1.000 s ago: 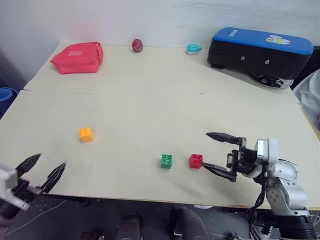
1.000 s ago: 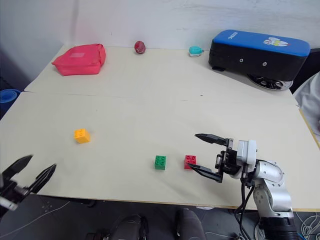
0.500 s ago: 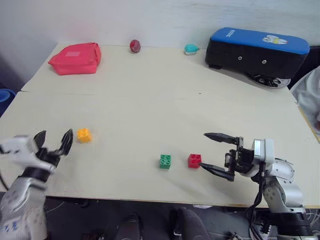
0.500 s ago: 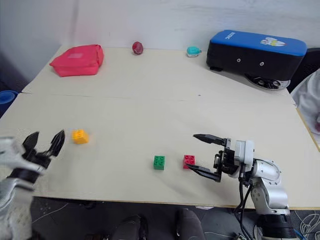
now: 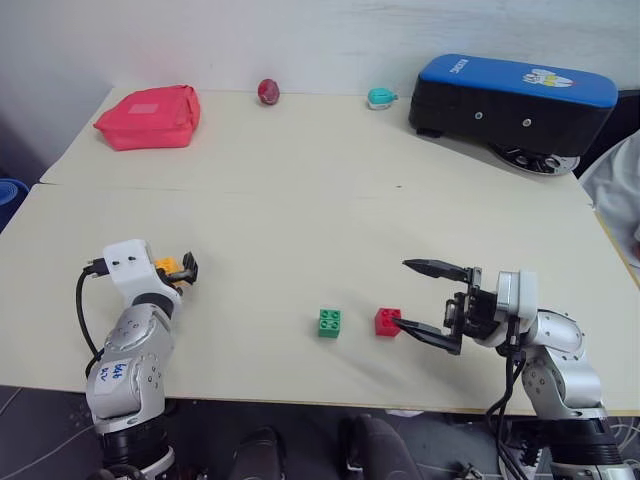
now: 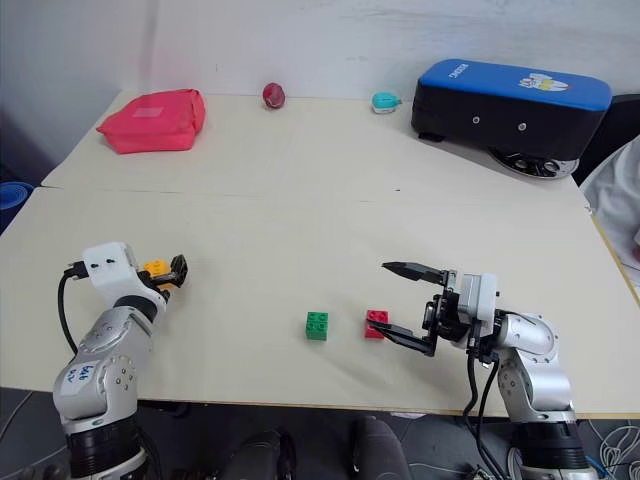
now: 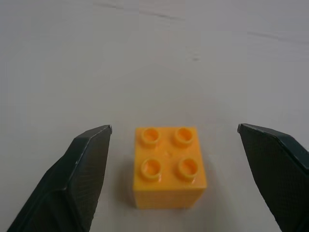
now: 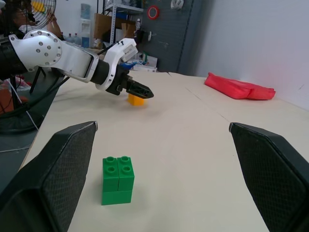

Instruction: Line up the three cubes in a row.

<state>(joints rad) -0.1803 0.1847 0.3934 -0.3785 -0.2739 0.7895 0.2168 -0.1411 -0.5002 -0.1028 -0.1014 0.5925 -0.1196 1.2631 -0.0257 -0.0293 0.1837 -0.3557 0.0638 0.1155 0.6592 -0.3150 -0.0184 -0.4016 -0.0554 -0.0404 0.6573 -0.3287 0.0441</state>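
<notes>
My left gripper (image 7: 174,140) sits at the near left of the tabletop (image 5: 320,190) with its two fingers (image 7: 82,164) set either side of the yellow-orange cube (image 7: 169,166). The fingers are open, with a clear gap between each pad and the cube's side faces, so nothing is gripped yet. The cube lies straight ahead between the fingertips, studs up and square to them; it has no long axis to speak of, so by my reading the closing stroke only needs to meet its two flat sides.

My right gripper (image 5: 432,297) hovers at the near right, fingers spread wide and holding nothing, pointing across toward my left. The red cube (image 5: 389,321) sits just beside its lower fingertip, and the green cube (image 5: 331,322) lies just beyond it, the two close together and level with each other near the front edge. The yellow-orange cube is well apart from that pair, far over on my left, so the left arm is plainly the nearer one for it. I judge the coming move to be a grasp here and a carry rightward to set it in line beside the green cube.

Counted: three cubes, one red, one green, one yellow-orange. Two grippers. At the back of the tabletop, one red pouch (image 5: 146,116), one dark red ball (image 5: 268,91), one teal object (image 5: 379,97), and one black-and-blue case (image 5: 515,102).
</notes>
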